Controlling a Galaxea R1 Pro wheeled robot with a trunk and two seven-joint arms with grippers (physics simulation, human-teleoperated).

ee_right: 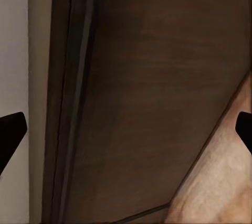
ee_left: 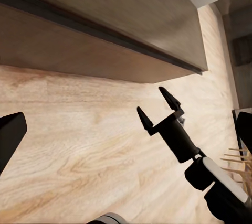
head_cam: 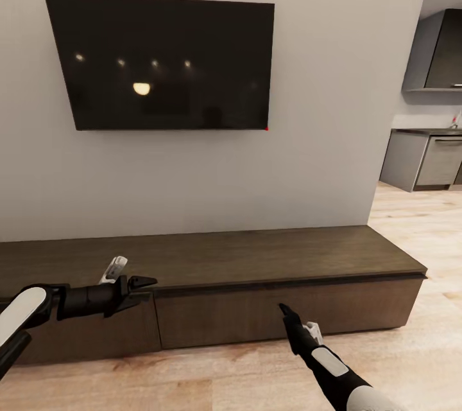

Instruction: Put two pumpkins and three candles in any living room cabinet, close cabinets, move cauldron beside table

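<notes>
The long dark-brown cabinet (head_cam: 218,318) runs along the wall under the television, and its flat drawer fronts look closed. My left gripper (head_cam: 140,289) hangs open just in front of the cabinet's left part, at the height of its top edge. My right gripper (head_cam: 287,313) points at the right-hand drawer front, close to it, open and empty. The left wrist view looks down on the cabinet (ee_left: 79,45) with the right gripper (ee_left: 153,103) over the floor before it. The right wrist view faces the cabinet's front (ee_right: 157,77) at close range. Pumpkins, candles, cauldron and table are out of view.
A black television (head_cam: 167,64) hangs on the grey wall above the cabinet. Light wooden floor (head_cam: 256,372) spreads in front. Past the wall's end at the right, grey kitchen units (head_cam: 423,160) stand beyond an open passage.
</notes>
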